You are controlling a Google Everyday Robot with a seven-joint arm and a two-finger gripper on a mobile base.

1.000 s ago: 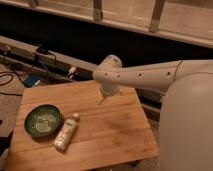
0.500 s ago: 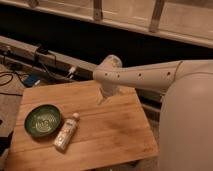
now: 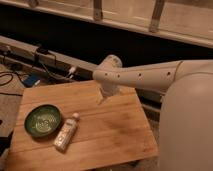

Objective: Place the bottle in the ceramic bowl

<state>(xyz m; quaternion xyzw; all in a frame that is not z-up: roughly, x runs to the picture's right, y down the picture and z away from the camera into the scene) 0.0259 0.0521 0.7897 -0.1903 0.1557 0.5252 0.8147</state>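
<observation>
Hanging over the far part of the table, the gripper sits well apart from the bowl, up and to the right of it in the camera view. Its jaws point down toward the wood and stand wide, with nothing between them. The white arm that carries it reaches in from the right, far from the bowl, and ends in a rounded wrist just above the gripper.

The bowl is green, with a paler pattern at its centre and a dark rim. It stands upright on the left part of the table, and nothing lies in it.

The bottle lies on its side on the wood just right of the bowl. Its white cap points away from the viewer and slightly right, and its base lies nearer than the bowl's front rim. Bottle and bowl do not touch.

Dark cables trail on the floor behind and to the left of the bowl. The robot's pale body fills the side farthest from the bowl.
</observation>
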